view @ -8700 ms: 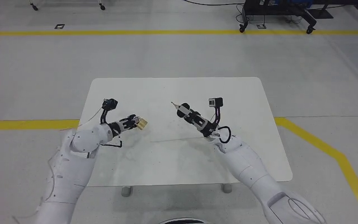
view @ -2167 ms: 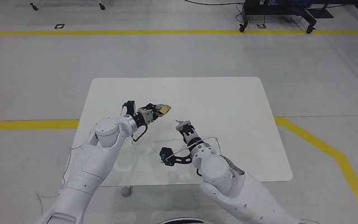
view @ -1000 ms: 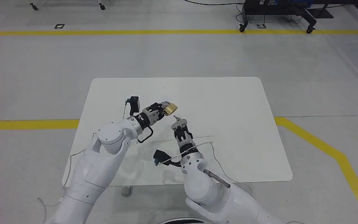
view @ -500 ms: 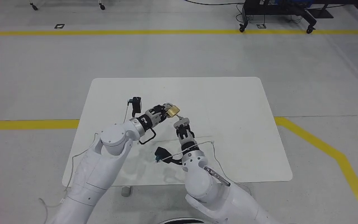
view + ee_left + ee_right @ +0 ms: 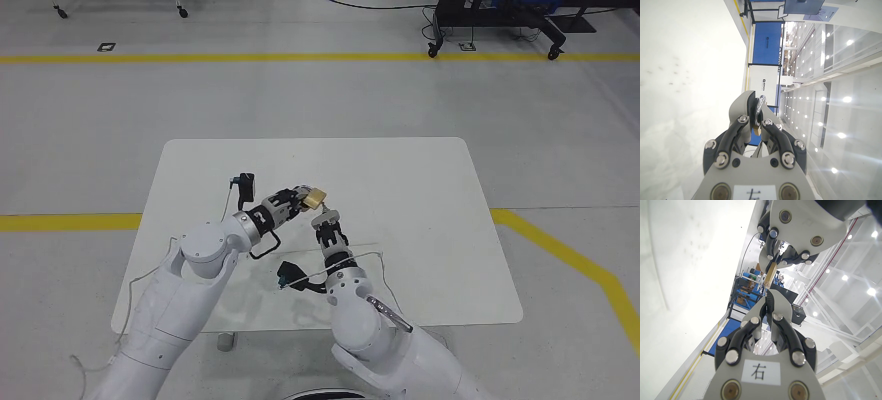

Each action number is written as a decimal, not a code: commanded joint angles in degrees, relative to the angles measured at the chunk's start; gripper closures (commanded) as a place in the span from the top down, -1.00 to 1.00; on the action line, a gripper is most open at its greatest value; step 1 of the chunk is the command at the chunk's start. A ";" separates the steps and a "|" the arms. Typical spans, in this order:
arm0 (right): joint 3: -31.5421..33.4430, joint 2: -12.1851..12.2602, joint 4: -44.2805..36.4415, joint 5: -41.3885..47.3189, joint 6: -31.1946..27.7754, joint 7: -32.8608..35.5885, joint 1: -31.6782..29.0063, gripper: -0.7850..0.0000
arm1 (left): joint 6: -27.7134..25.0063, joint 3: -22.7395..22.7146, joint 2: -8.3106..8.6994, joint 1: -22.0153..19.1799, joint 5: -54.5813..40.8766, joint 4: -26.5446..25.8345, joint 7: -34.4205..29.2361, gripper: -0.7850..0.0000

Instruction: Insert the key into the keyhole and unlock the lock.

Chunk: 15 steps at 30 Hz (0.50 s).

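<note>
Right gripper [image 5: 769,297], closed on the key [image 5: 765,291], holds its tip at the end of the lock [image 5: 770,274] above the table [image 5: 420,200]. Beyond, the left gripper [image 5: 757,108] pinches the shackle [image 5: 761,101]. We should keep blade and keyhole in line, pressing gently before turning.

Each wrist housing [image 5: 757,170] bears a white label [image 5: 754,191] with one character.

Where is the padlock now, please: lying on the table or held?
Held up: the left gripper is shut on the padlock by its silver shackle, clear of the table.
</note>
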 commanded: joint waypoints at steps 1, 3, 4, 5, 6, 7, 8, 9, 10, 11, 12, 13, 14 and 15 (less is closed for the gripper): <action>0.14 -0.09 -0.02 -0.08 -0.07 -0.09 -0.11 -1.00 | 0.05 -0.06 -0.01 0.08 0.00 -0.01 -0.04 -1.00; 0.19 -0.16 -0.16 -0.08 0.04 -0.32 -0.16 -1.00 | 0.20 -0.13 -0.02 0.09 -0.04 0.04 -0.28 -1.00; 0.20 -0.19 -0.36 -0.08 0.27 -0.52 -0.24 -1.00 | 0.30 -0.22 -0.02 0.06 -0.21 0.17 -0.45 -1.00; 0.30 -0.21 -0.60 -0.06 0.59 -0.87 -0.42 -1.00 | 0.42 -0.39 -0.04 0.01 -0.92 0.40 -0.85 -1.00; 0.54 -0.21 -0.87 0.04 0.88 -1.25 -0.64 -1.00 | 0.59 -0.64 -0.06 -0.12 -1.93 0.80 -1.48 -1.00; 0.80 -0.19 -1.32 0.35 1.31 -1.91 -0.90 -1.00 | 0.69 -0.94 -0.07 -0.32 -2.81 1.31 -2.15 -1.00; 1.18 -0.12 -1.87 0.64 1.83 -2.71 -1.20 -1.00 | 0.78 -1.21 -0.06 -0.55 -3.65 1.85 -3.01 -1.00; 1.61 -0.01 -2.45 0.84 2.34 -3.69 -1.58 -1.00 | 0.89 -1.58 -0.05 -0.81 -4.68 2.53 -4.09 -1.00; 2.09 0.15 -3.11 1.09 2.97 -4.92 -2.03 -1.00 | 1.14 -1.99 -0.02 -1.11 -5.85 3.31 -5.41 -1.00; 2.70 0.34 -3.82 1.50 3.72 -6.43 -2.56 -1.00 | 1.58 -2.33 0.04 -1.49 -6.66 4.10 -6.88 -1.00; 3.45 0.59 -4.42 1.76 4.42 -7.96 -3.09 -1.00 | 2.13 -2.59 0.12 -1.93 -7.08 4.88 -8.36 -1.00; 4.22 0.84 -4.95 1.92 5.08 -9.45 -3.67 -1.00 | 2.71 -2.76 0.20 -2.37 -7.31 5.53 -9.72 -1.00; 4.95 1.12 -5.38 1.87 5.67 -10.97 -4.22 -1.00 | 3.00 -2.95 0.24 -2.70 -7.78 6.10 -10.79 -1.00; 5.67 1.38 -5.71 1.67 6.16 -12.24 -4.78 -1.00 | 3.13 -3.11 0.27 -2.97 -8.21 6.54 -11.66 -1.00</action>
